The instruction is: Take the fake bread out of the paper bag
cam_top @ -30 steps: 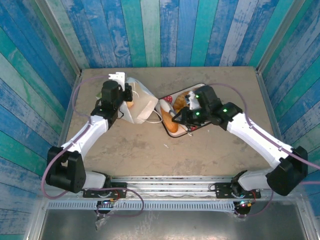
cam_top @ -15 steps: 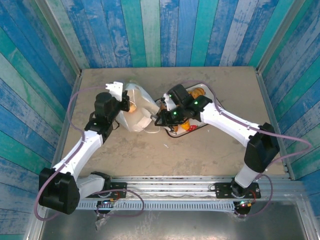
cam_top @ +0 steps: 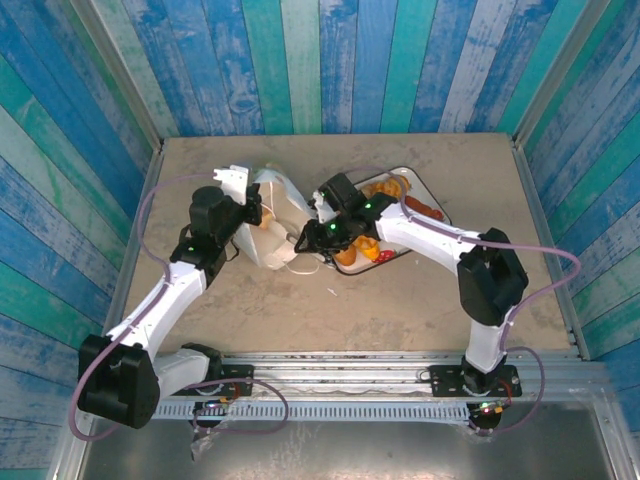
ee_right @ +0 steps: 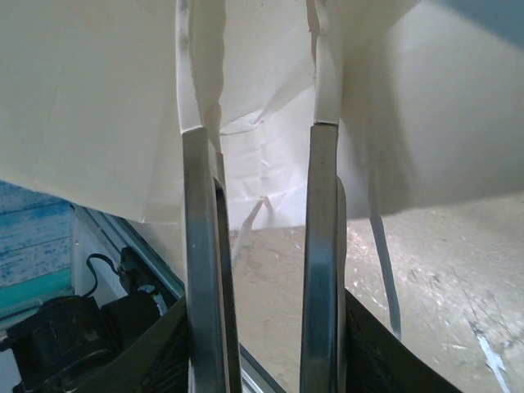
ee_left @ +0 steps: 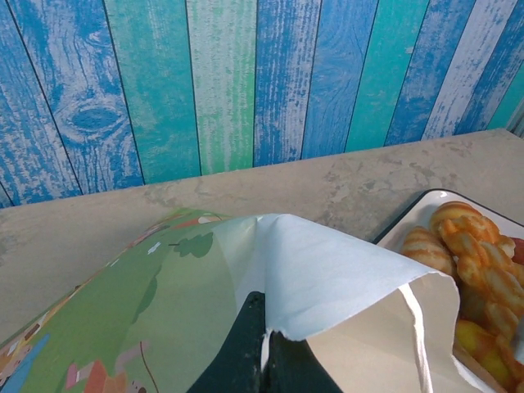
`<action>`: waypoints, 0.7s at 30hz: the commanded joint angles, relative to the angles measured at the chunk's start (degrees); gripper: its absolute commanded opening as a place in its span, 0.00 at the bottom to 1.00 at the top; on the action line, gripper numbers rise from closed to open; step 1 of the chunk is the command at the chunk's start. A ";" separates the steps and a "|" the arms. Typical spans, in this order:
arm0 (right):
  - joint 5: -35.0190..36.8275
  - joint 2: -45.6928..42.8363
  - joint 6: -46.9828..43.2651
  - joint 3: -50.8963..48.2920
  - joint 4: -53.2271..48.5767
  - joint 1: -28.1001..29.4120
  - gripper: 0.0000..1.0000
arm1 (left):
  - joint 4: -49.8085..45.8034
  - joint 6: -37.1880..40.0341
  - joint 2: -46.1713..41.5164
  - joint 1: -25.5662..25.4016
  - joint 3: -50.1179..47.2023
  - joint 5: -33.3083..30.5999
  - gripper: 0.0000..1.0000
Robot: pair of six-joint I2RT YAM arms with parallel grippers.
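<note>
— From above, where is the paper bag (cam_top: 278, 222)?
— On the table (cam_top: 350, 310), left of centre and toward the far edge. It looks tipped, with its mouth turned to the right. The left gripper (cam_top: 252, 212) is clenched on its left rim. The right gripper (cam_top: 303, 240) sits at the mouth, just beside the white tray (cam_top: 428, 190).
— And the fake bread (cam_top: 384, 188)?
— Golden croissants lie in that tray, right of centre near the far edge. An orange spot (cam_top: 263, 226) shows at the bag by the left gripper. It may be another piece, but I cannot tell from up here.
— What does the left wrist give?
— Its black jaws are pinched together on the bag's white paper rim, with the green printed side (ee_left: 147, 303) to their left. A cord handle (ee_left: 413, 323) hangs at the right. Ridged croissants fill the tray's corner beyond it, and the plank wall (ee_left: 246, 82) stands behind the table's far edge.
— The right wrist?
— Its two jaws stand parted around a pair of metal tongs, whose tips reach up against the bag's white paper. A cord trails down toward the tan table on the right.
</note>
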 commanded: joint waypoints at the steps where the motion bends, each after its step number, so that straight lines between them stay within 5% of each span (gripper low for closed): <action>1: -1.90 1.48 2.67 1.95 3.63 0.38 0.42 | 1.27 -0.44 0.37 -0.49 1.06 0.92 0.02; 21: 1.97 8.58 5.73 10.20 -1.72 0.21 0.54 | 1.75 -0.88 -2.68 -1.85 -0.19 0.19 0.03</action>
